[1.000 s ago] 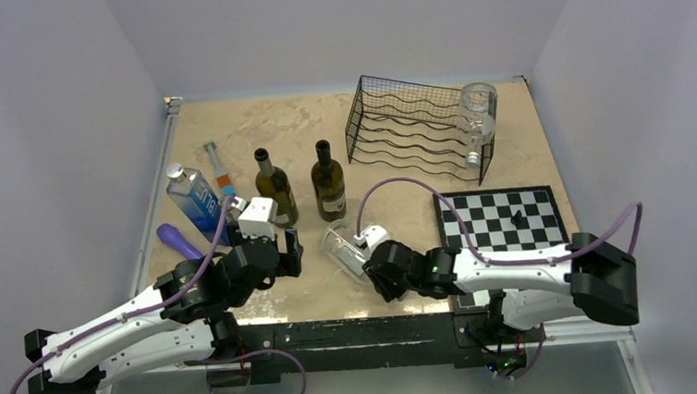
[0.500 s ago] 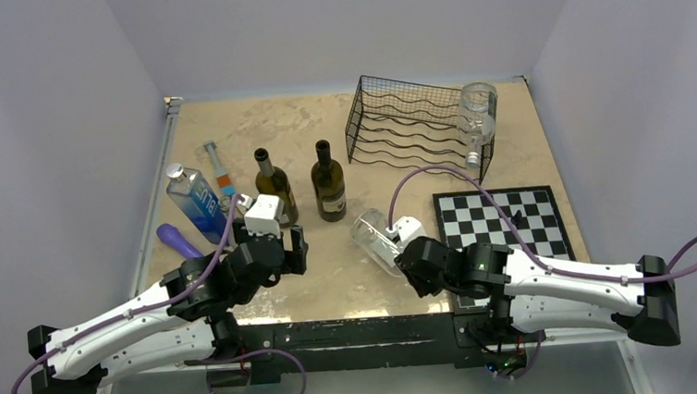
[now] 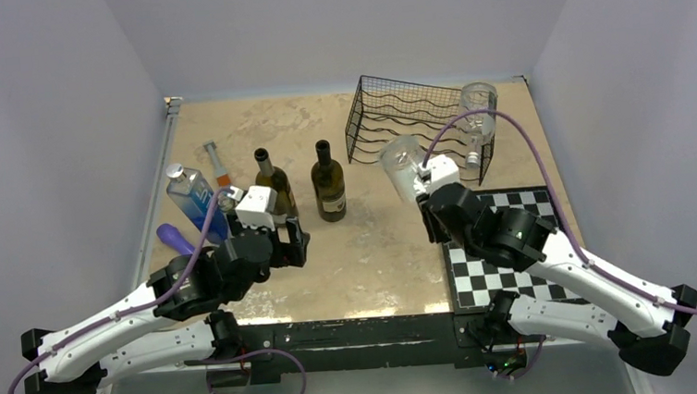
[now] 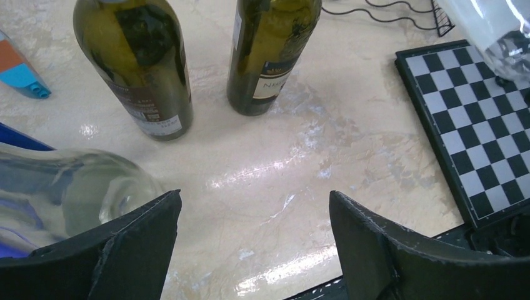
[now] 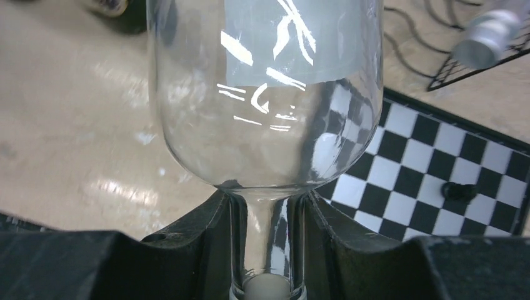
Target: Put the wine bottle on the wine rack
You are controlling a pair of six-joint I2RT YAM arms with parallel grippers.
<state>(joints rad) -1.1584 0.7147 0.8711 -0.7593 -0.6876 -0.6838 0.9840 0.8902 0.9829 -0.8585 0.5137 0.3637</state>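
Wine bottle (image 3: 403,162) has risen beside the wine rack (image 3: 385,111), right jaws clenching its neck; left jaws released.

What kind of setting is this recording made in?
Probably a lab robot test cell, not a home: plain pale walls box in one small tabletop, with unrelated props on it, a wire wine rack, a chessboard and wine bottles.

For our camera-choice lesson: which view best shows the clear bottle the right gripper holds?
Right wrist: the clear bottle fills the frame, neck clamped in the right gripper. Top external shows it small, near the wine rack; left wrist, only a corner.
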